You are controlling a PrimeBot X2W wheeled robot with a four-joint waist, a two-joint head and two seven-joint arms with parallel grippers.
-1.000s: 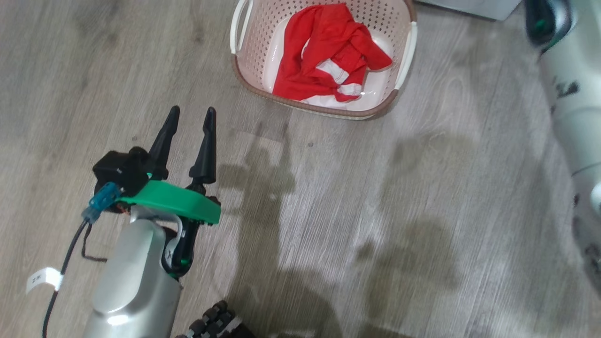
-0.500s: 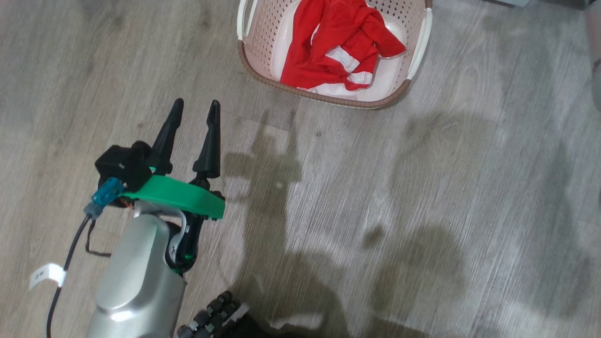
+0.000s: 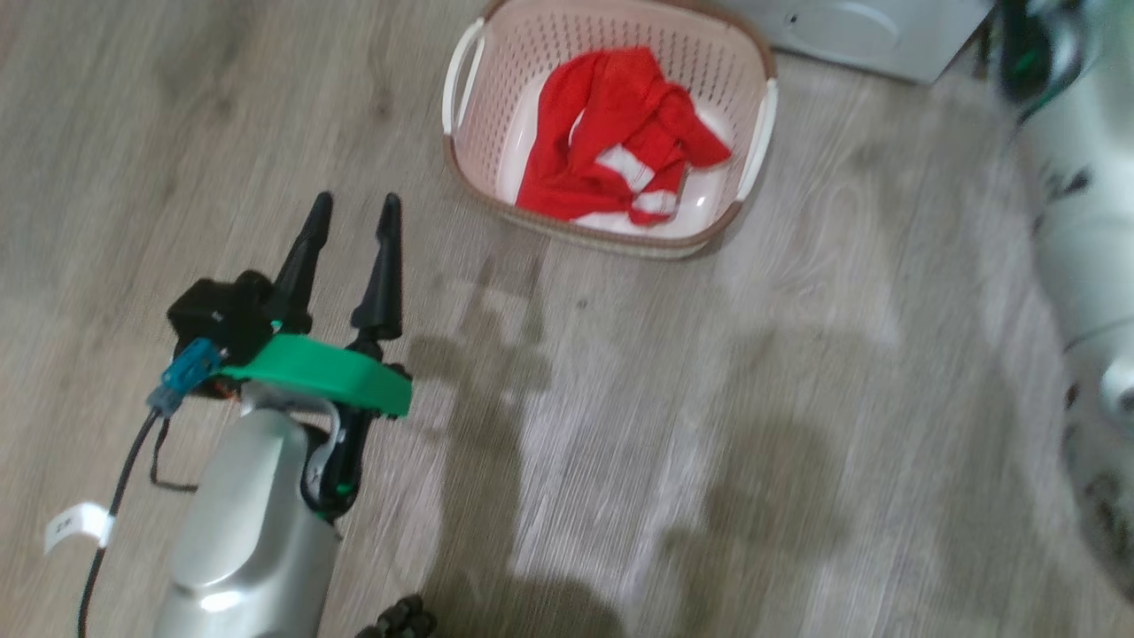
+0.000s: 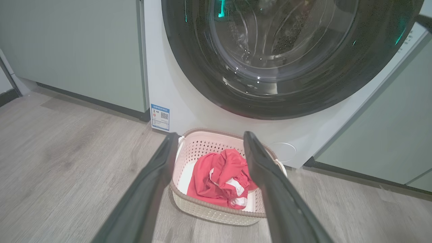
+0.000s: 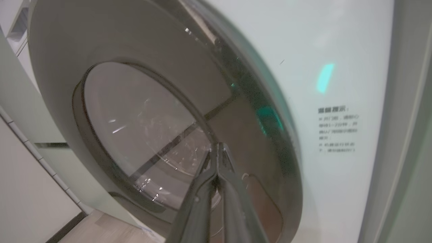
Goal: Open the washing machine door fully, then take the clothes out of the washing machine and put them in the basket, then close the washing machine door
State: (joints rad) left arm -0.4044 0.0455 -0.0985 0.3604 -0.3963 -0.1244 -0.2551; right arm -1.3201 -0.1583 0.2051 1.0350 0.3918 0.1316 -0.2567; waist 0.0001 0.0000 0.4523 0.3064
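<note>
Lying bunched up in the basket [image 3: 611, 244] are the red and white clothes [image 3: 620, 133]. The basket sits on the floor [image 3: 709, 399], just in front of the washing machine [image 4: 175, 87]. The washing machine door [image 4: 189, 60] looks flat against the machine's front. The right gripper [image 5: 217, 148] has its fingers squeezed together, tips up by the door glass. The left gripper [image 3: 356, 199] hangs over the floor near the basket, fingers apart, holding nothing.

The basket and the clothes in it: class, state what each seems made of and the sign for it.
The basket looks like moulded plastic, matt cream: even rows of holes, brown woven-look rim. The clothes look like soft fabric, red with white panels: they lie crumpled in folds.
</note>
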